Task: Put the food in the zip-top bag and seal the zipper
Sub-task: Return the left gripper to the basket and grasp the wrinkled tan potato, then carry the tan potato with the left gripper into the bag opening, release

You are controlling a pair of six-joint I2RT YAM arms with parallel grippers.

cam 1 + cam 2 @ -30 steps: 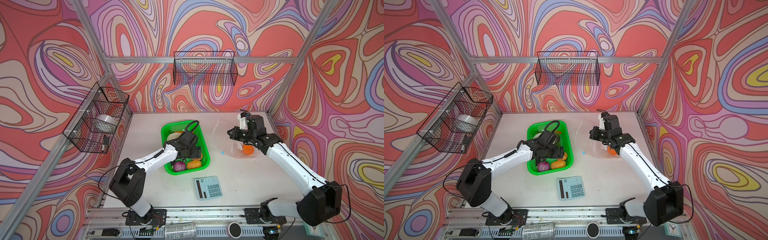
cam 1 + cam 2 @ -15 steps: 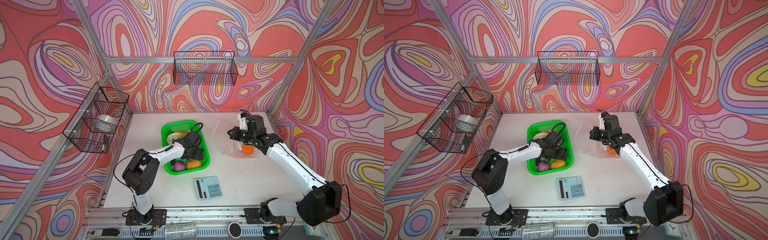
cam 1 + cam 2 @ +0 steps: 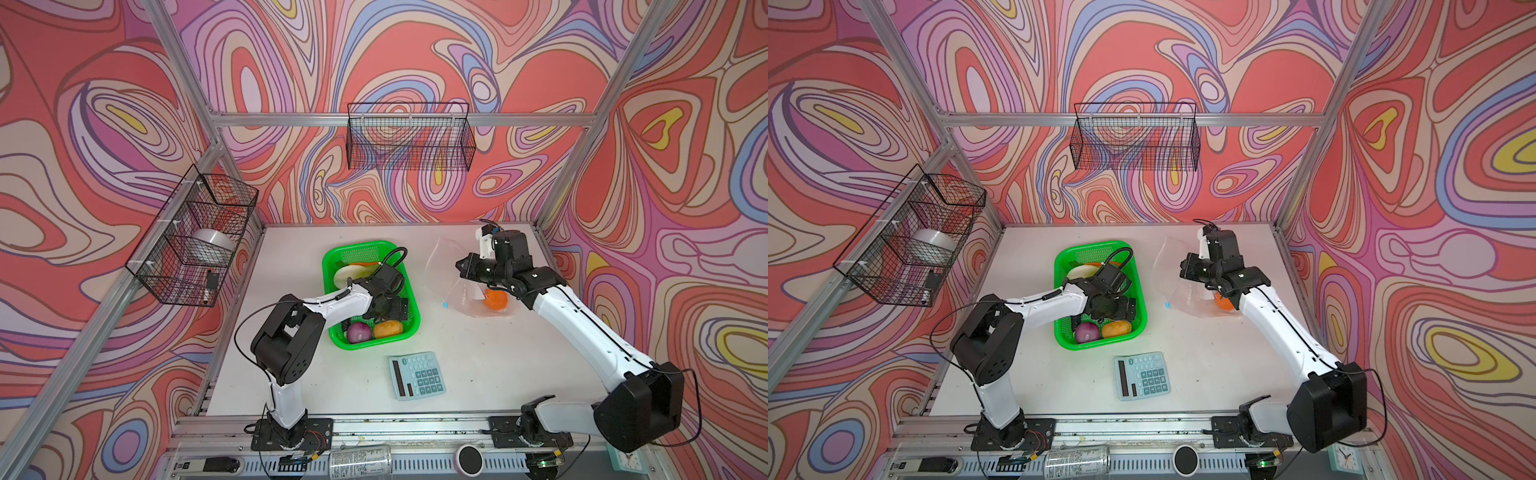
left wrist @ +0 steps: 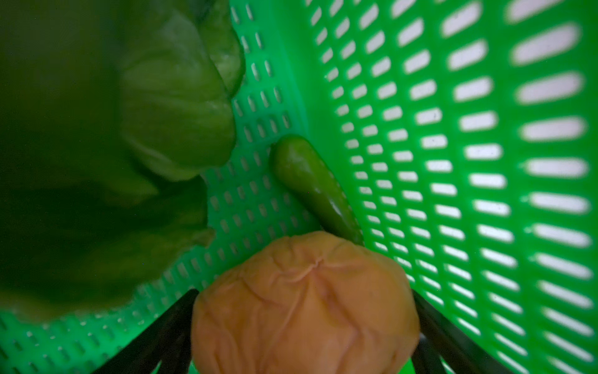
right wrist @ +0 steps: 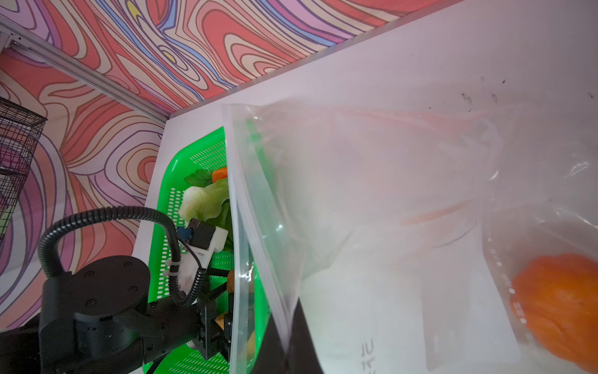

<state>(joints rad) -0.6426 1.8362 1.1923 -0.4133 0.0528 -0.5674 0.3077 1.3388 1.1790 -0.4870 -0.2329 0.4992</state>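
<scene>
Reading the counter (image 3: 316, 374) as a clock face in both top views, twelve at the back wall. Near the middle, a shade toward eleven: green basket (image 3: 332, 266). Toward two: zip-top bag (image 3: 442, 266), clear, with its mouth lifted off the counter. At six: blue calculator (image 3: 417, 376).

Reaches into the basket with the left arm (image 3: 332, 301). Shows, through the left wrist view, the left jaws spread wide on either side of a tan potato (image 4: 304, 304) — open, not clamped; cannot tell whether touching it. Just beyond that potato, green pepper (image 4: 310, 184) along the foot of the basket wall, and beside it napa cabbage (image 4: 174, 113), blurred. At the basket's six o'clock end in a top view, purple onion (image 3: 358, 332) with a tan potato (image 3: 387, 328) just beside it — same one or not, cannot tell; at its twelve o'clock end, carrot (image 3: 361, 264).

Pinches the bag's upper lip with the right jaws, fully closed on the plastic, holding the mouth agape toward nine, toward the basket. Inside the bag, at its four o'clock corner, small orange pumpkin (image 3: 495, 300). Along the mouth edge, the zipper (image 5: 238, 226), unsealed, with light-blue slider tab (image 3: 445, 304) at its six o'clock end.
</scene>
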